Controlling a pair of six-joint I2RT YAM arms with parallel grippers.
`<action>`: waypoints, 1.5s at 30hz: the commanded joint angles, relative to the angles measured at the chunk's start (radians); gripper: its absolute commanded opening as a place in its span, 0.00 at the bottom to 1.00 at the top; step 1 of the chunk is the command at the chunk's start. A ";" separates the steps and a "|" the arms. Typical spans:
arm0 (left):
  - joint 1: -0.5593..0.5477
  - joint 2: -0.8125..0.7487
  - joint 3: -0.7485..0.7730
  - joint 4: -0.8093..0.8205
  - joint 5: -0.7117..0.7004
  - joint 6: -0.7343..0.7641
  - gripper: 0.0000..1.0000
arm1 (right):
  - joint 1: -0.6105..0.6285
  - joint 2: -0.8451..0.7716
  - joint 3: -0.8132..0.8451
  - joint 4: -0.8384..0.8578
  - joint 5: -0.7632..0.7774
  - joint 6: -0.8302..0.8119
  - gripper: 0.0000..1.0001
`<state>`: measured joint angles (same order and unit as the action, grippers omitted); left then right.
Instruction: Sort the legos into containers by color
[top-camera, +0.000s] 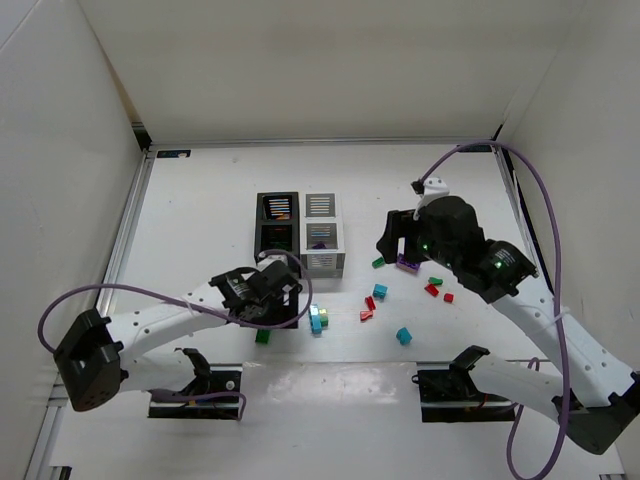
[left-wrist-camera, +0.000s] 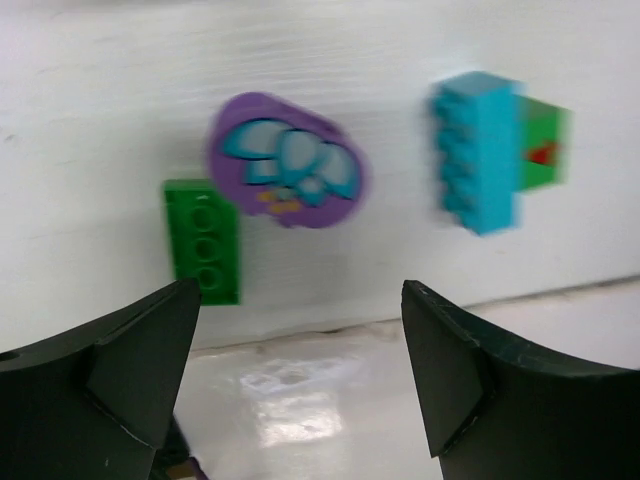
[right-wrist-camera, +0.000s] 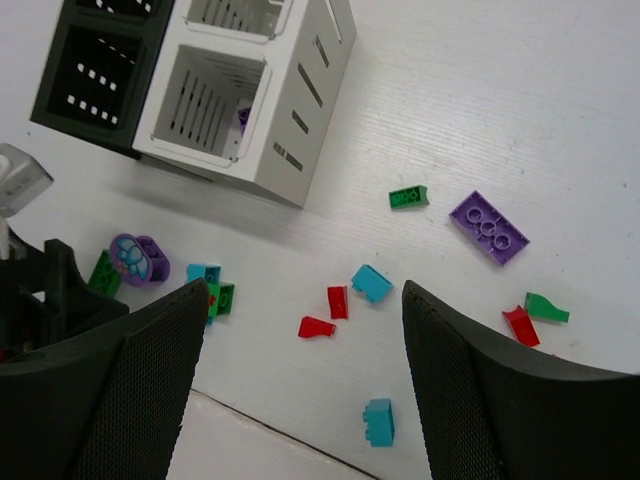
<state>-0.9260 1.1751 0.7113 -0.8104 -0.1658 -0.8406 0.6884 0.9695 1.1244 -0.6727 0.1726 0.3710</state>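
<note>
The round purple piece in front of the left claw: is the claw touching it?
Apart. The left wrist view shows bare table between the purple piece and the left gripper, whose jaws stand open.

The white table holds a block of four square bins near its middle, two black and two white, all joined together. On the near side of the bins a round purple piece lies right beside a green brick, and close by a blue-green brick lies tight against a little green piece. Farther to the right more small bricks are spread out on the table: a flat purple brick, a tiny green brick, two red bricks close together, and a small blue-green block.
</note>
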 joint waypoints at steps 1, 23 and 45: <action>-0.069 0.014 0.105 -0.027 -0.050 0.021 0.92 | -0.006 -0.026 -0.029 -0.028 -0.009 0.003 0.80; -0.157 0.500 0.413 0.102 0.017 0.043 0.83 | -0.156 -0.158 -0.113 -0.081 -0.076 0.000 0.80; -0.177 0.503 0.464 0.082 0.020 0.080 0.48 | -0.233 -0.215 -0.164 -0.093 -0.163 0.000 0.80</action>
<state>-1.0954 1.7447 1.1408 -0.7395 -0.1452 -0.7952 0.4526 0.7654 0.9649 -0.7639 0.0254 0.3775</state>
